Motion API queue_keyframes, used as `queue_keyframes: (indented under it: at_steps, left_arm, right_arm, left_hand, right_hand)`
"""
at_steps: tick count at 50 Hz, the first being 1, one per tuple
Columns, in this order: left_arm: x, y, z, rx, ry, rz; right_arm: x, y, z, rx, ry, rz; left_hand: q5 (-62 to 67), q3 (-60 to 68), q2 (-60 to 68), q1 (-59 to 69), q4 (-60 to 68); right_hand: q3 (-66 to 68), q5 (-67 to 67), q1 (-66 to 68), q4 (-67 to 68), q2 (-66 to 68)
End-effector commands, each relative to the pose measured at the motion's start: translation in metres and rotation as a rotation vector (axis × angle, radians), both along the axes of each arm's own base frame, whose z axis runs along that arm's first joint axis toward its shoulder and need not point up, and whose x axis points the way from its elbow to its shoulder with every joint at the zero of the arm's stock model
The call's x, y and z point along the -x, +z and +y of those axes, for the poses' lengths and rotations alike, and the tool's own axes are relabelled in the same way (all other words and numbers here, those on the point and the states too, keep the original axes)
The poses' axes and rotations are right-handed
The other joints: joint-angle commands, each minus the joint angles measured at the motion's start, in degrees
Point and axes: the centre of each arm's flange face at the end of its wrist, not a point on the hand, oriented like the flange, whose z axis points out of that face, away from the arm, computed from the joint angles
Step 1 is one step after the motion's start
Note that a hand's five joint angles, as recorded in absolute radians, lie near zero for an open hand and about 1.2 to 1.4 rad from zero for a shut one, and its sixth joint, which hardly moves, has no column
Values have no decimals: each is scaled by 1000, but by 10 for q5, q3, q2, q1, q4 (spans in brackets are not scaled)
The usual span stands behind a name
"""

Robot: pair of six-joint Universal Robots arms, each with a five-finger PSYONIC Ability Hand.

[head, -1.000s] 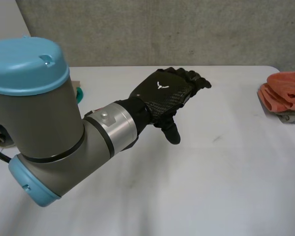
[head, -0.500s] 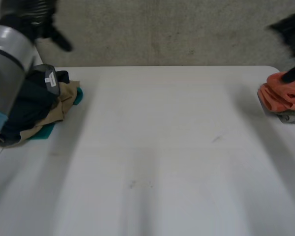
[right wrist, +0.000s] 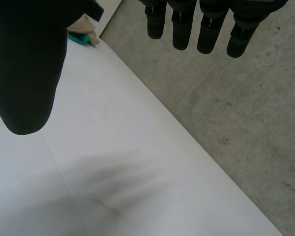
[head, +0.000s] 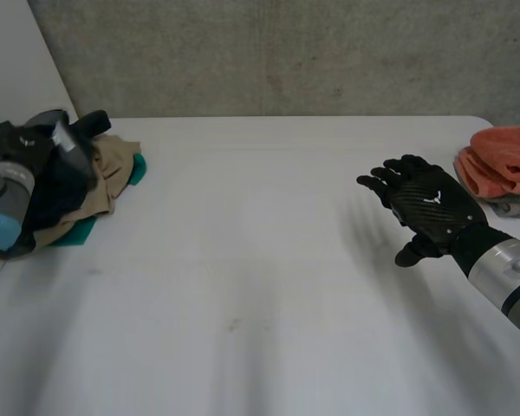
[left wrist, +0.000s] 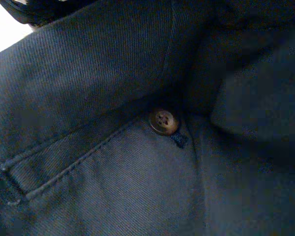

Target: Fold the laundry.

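Laundry pile point(head: 113, 173) now under left hand point(head: 33, 140); right hand point(head: 429, 204) about as high.

I find no legible words or numbers in any view. The only clear sign is a small white emblem point(head: 430, 198) on the back of the right hand point(head: 435, 215); it carries no letters. A similar white mark point(head: 26, 139) sits on the left hand point(head: 36, 149), too small to read. The button point(left wrist: 163, 121) on the dark garment point(left wrist: 103, 182) bears no marking I can make out.
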Motion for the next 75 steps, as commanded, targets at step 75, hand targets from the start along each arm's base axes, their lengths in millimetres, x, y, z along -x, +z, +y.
queue_keyframes:
  at_steps: [75]
  left_arm:
    - [195, -31, 216, -372, -469, 284]
  right_arm:
    - [-87, -21, -37, -377, -51, 77]
  left_hand:
    - [-398, -427, -421, -331, -428]
  right_hand:
    - [42, 37, 34, 47, 39]
